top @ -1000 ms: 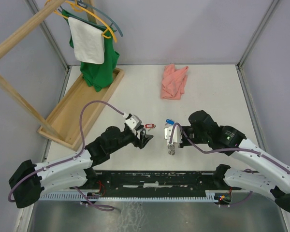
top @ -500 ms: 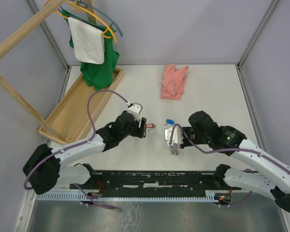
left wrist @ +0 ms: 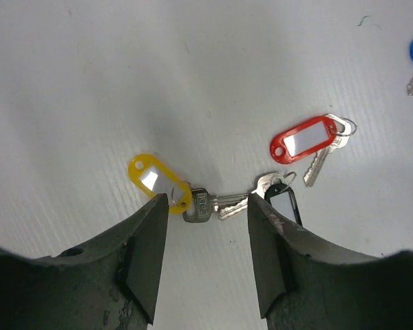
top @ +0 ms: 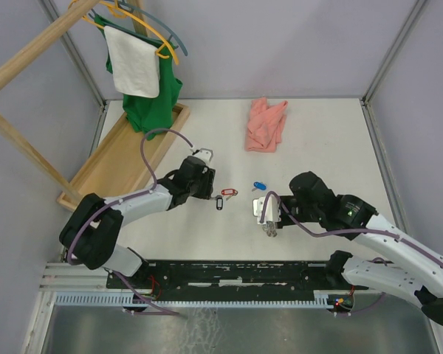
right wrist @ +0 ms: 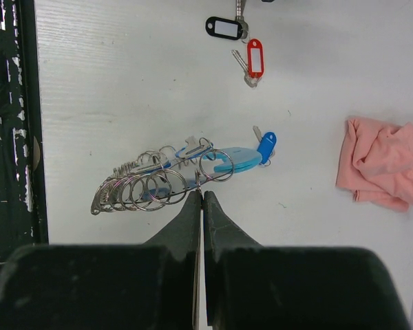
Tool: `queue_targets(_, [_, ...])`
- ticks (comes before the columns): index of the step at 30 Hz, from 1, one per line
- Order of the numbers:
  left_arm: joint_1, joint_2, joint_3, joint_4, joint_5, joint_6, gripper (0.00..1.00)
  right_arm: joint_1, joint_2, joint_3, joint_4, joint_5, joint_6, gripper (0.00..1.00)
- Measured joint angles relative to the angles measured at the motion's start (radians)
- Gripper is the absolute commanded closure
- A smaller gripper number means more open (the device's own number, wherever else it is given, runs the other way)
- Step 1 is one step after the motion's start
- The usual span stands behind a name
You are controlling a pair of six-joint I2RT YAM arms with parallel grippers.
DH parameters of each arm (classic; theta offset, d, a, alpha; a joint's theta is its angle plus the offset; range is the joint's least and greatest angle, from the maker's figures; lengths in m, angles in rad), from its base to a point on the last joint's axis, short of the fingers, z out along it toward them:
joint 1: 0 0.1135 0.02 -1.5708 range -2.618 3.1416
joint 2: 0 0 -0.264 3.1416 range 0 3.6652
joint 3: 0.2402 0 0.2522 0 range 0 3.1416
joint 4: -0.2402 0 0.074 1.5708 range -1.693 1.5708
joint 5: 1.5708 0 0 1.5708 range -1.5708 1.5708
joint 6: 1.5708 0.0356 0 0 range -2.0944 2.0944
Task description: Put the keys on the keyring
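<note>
Several keys lie on the white table. In the left wrist view the yellow-tagged key (left wrist: pixel 162 182) lies just ahead of my left gripper (left wrist: pixel 205 210), which is open and holds nothing. The black-tagged key (left wrist: pixel 283 203) lies by its right fingertip (left wrist: pixel 265 227), and the red-tagged key (left wrist: pixel 307 138) lies beyond. From above, the left gripper (top: pixel 205 189) stands left of the red tag (top: pixel 229 192) and black tag (top: pixel 219 203). A blue-tagged key (top: pixel 259 185) lies farther right. My right gripper (right wrist: pixel 200 195) is shut on the keyring (right wrist: pixel 158 182), a loop of silvery rings with a light-blue tag (right wrist: pixel 235 161), seen from above near the right gripper (top: pixel 269 220).
A pink cloth (top: pixel 266 124) lies at the back of the table. A wooden tray (top: pixel 103 173) sits at the left, under a green garment and white towel (top: pixel 133 63) on hangers. A black rail (top: pixel 236 273) runs along the near edge.
My left arm has swung back and left, uncovering the black-tagged key, and its jaws have narrowed a little. The right gripper, still holding the keyring, has barely moved.
</note>
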Motion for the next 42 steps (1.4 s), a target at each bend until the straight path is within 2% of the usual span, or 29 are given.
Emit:
queue_targets(4, [0.029, 0.066, 0.031, -0.020, 0.016, -0.002, 0.45, 0.003, 0.000, -0.004, 0.006, 0.000, 0.000, 0.99])
queue_targets(8, [0.043, 0.108, 0.050, -0.031, 0.022, -0.011, 0.51, 0.006, -0.004, -0.006, 0.008, 0.000, 0.000, 0.99])
queue_targets(11, [0.051, 0.120, 0.058, -0.048, 0.023, -0.015, 0.57, 0.008, -0.011, -0.010, 0.010, 0.000, 0.000, 0.99])
queue_targets(20, [0.060, 0.132, 0.073, -0.082, 0.060, -0.034, 0.60, 0.008, -0.013, -0.018, 0.015, 0.000, 0.000, 0.99])
queue_targets(30, [0.060, 0.137, 0.084, -0.103, 0.127, -0.049, 0.73, 0.013, -0.016, -0.019, 0.016, 0.000, 0.000, 0.99])
queue_targets(38, [0.060, 0.134, 0.086, -0.109, 0.173, -0.049, 0.75, 0.013, -0.016, -0.019, 0.023, 0.000, 0.000, 0.99])
queue_targets(42, [0.060, 0.118, 0.087, -0.109, 0.220, -0.049, 0.70, 0.013, -0.020, -0.022, 0.023, 0.000, 0.000, 0.99])
